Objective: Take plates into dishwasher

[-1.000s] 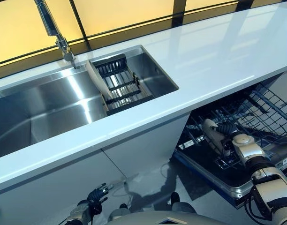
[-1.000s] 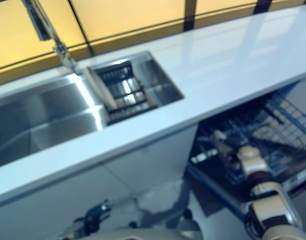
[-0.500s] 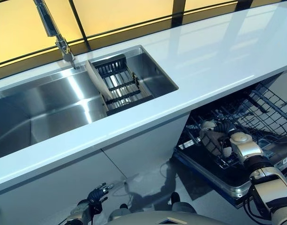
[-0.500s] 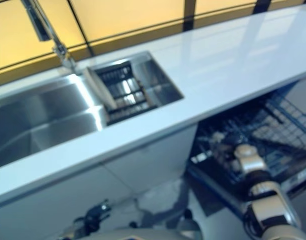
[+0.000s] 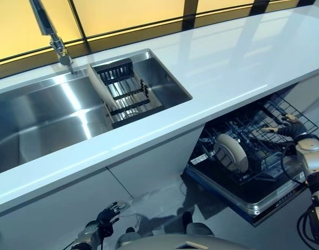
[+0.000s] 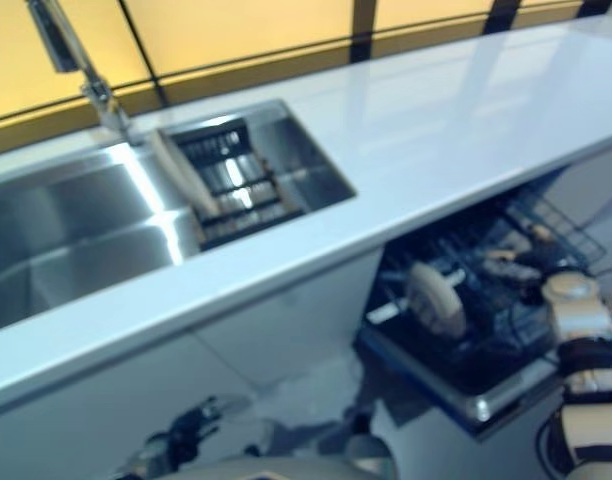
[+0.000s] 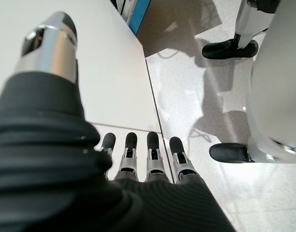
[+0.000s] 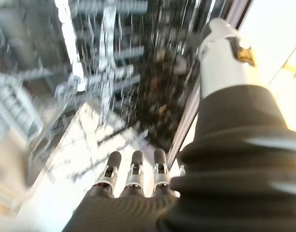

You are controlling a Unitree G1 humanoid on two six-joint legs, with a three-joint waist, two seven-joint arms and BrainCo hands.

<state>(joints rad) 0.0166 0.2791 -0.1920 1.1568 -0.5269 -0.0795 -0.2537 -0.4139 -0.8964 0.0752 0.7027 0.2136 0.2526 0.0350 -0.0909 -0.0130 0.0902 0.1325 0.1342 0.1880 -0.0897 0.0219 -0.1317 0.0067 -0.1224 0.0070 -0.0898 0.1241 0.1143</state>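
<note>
A round white plate (image 5: 231,152) stands on edge in the dark wire lower rack (image 5: 252,172) of the open dishwasher, under the right end of the counter. My right hand (image 5: 289,128) hovers over the rack's far right side, well clear of the plate. It is open, its fingers (image 8: 133,170) straight above the rack wires and holding nothing. My left hand (image 5: 105,219) hangs low in front of the white cabinet, open and empty, its fingers (image 7: 138,147) pointing at the floor.
The white counter (image 5: 237,62) runs across the view, overhanging the pulled-out rack. To the left is a steel sink (image 5: 39,125) with a tall faucet (image 5: 49,30) and a dark drainer basket (image 5: 125,95). The open dishwasher door's steel edge (image 5: 253,207) juts out over the floor.
My right hand has let go of the plate and pulled away to the right. The plate now stands alone in the rack. The head camera has shifted a little.
</note>
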